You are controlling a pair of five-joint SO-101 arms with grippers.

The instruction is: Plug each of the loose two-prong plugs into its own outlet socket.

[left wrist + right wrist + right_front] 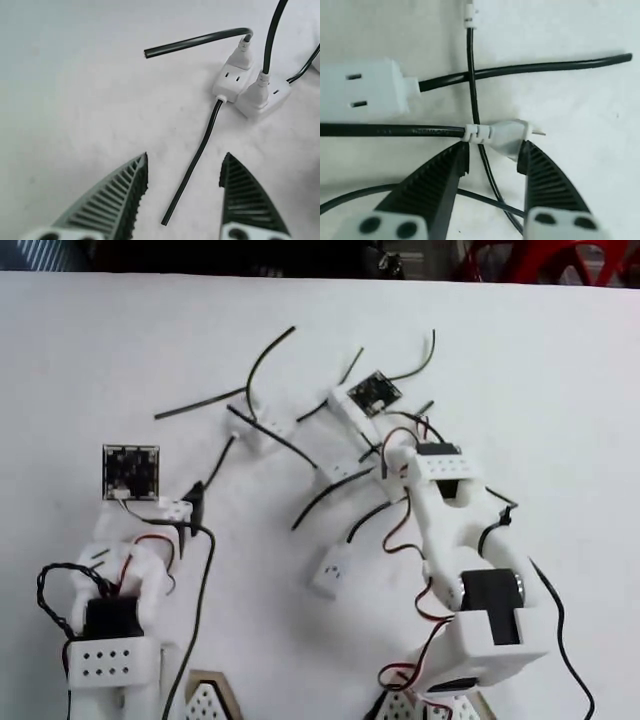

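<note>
In the right wrist view a white two-prong plug (502,135) on a black cord lies on the table, prongs bare, just at the tips of my open right gripper (494,152); one finger (532,170) touches its body. A white outlet socket (365,90) with both slots free lies beside it. From above, the right gripper (378,452) sits among crossed cords next to that socket (340,475). My left gripper (184,162) is open, straddling a loose black cord (195,160). Ahead of it lie two white sockets (231,80) (265,95), each with a plug seated.
Another white socket (330,570) lies loose between the two arms. Short black cords spread over the white table (100,360) toward the back. The left arm (110,640) stands at the near left, the right arm (490,610) at the near right.
</note>
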